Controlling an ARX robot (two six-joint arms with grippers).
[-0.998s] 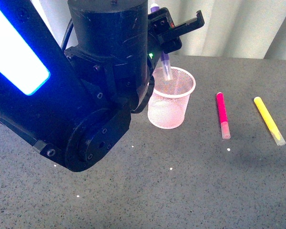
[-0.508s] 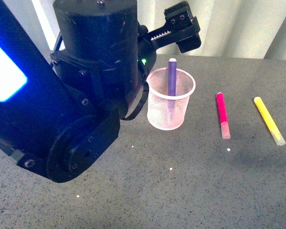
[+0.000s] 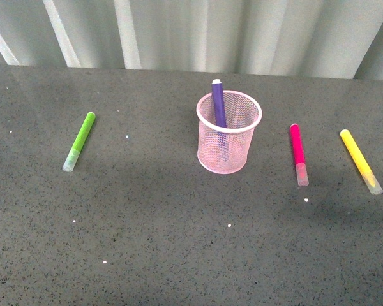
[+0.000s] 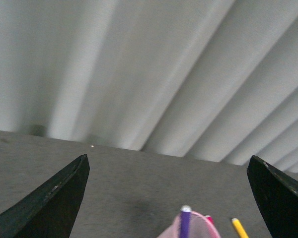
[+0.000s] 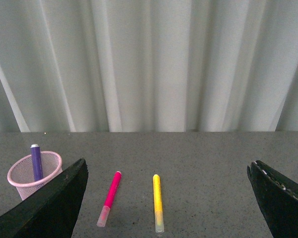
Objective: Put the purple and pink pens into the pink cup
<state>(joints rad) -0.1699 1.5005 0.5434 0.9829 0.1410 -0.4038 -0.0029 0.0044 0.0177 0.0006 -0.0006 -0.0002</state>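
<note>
- The dark grey speckled table (image 3: 179, 255) fills the front view from the lower edge up to the upper quarter of the frame.
- A pale pleated curtain (image 3: 179, 32) runs across the top of the frame behind the table.
- The left gripper (image 4: 167, 157) shows in its wrist view as two dark fingers (image 4: 54, 198) spread far apart with nothing between them. The table and curtain show through the gap.
- The right gripper (image 5: 167, 162) is likewise spread wide and holds nothing. Its dark fingers (image 5: 49, 203) frame two markers lying on the table.
- The pink cup (image 3: 239, 150), a pale-pink wire-mesh pot with a solid rim, stands upright just right of the frame's centre.
- The lime-green marker (image 3: 82, 137) lies flat in the left part of the frame, well apart from the cup, with its clear cap toward the lower left.
- The yellow marker (image 3: 359, 156) lies flat near the right edge, its clear cap toward the lower right.
- The pink pen (image 3: 297, 148) lies flat on the table between the cup and the yellow marker, touching neither, with its clear cap toward the bottom of the frame.
- The purple pen (image 3: 218, 102) stands inside the cup, leaning against the rim on the upper-left side, with its top end above the rim.
- A few white specks (image 3: 229, 225) dot the table below the cup.
</note>
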